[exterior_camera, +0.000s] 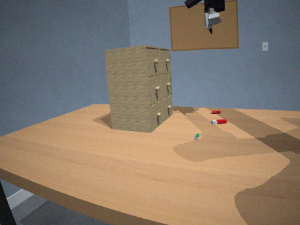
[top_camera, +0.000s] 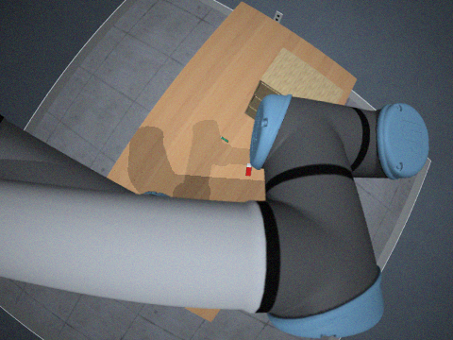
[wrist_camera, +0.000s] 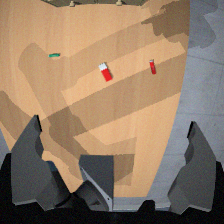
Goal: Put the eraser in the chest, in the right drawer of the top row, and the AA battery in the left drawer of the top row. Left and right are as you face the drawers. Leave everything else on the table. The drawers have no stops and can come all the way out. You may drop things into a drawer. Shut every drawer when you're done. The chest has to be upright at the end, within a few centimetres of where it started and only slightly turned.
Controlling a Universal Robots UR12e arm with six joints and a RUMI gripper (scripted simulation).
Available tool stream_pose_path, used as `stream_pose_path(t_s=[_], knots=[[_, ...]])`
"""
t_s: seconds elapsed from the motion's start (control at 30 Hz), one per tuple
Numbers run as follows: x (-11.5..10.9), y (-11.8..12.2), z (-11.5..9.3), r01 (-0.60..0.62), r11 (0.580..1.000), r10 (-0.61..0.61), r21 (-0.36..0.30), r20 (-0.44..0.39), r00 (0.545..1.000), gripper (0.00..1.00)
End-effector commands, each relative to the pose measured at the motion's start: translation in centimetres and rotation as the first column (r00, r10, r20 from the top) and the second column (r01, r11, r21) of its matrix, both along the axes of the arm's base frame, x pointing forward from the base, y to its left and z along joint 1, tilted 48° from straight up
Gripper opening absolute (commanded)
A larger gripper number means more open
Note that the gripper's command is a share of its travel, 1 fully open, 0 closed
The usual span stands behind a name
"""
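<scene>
The wooden chest (exterior_camera: pixel 140 87) stands upright on the table, with two columns of three drawers, all shut. In the top view it (top_camera: pixel 297 77) is partly hidden by my arm. The red and white eraser (exterior_camera: pixel 219 122) lies on the table to the right of the chest front; it also shows in the wrist view (wrist_camera: pixel 105 71) and in the top view (top_camera: pixel 248 170). A small green cylinder, the AA battery (exterior_camera: pixel 196 136), lies nearer the camera and also shows in the wrist view (wrist_camera: pixel 54 55). My gripper (exterior_camera: pixel 210 22) (wrist_camera: pixel 115 120) hangs high above the table, open and empty.
A thin red stick-like object (exterior_camera: pixel 215 112) lies beyond the eraser, and shows in the wrist view (wrist_camera: pixel 152 66) near the table's right edge. The chest's front edge with drawer knobs (wrist_camera: pixel 95 2) is at the top of the wrist view. A corkboard (exterior_camera: pixel 203 26) hangs on the wall.
</scene>
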State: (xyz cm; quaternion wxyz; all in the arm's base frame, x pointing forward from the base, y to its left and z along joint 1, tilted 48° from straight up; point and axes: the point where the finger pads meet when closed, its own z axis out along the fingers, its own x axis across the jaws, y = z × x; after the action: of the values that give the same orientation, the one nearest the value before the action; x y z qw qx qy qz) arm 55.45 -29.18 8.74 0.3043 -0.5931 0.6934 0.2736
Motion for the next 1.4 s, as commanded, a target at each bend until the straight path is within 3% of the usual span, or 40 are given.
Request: stream_pose_path(t_s=[0.0, 0.77, 1.37], knots=[[0.2, 0.0, -0.1, 0.014, 1.000, -0.014, -0.003, 0.013, 1.000, 1.00], [1.2, 0.7, -0.8, 0.114, 0.993, -0.112, -0.013, 0.099, 0.989, 1.00], [2.5, 1.6, -1.9, 0.248, 0.969, -0.239, -0.012, 0.216, 0.947, 1.00]])
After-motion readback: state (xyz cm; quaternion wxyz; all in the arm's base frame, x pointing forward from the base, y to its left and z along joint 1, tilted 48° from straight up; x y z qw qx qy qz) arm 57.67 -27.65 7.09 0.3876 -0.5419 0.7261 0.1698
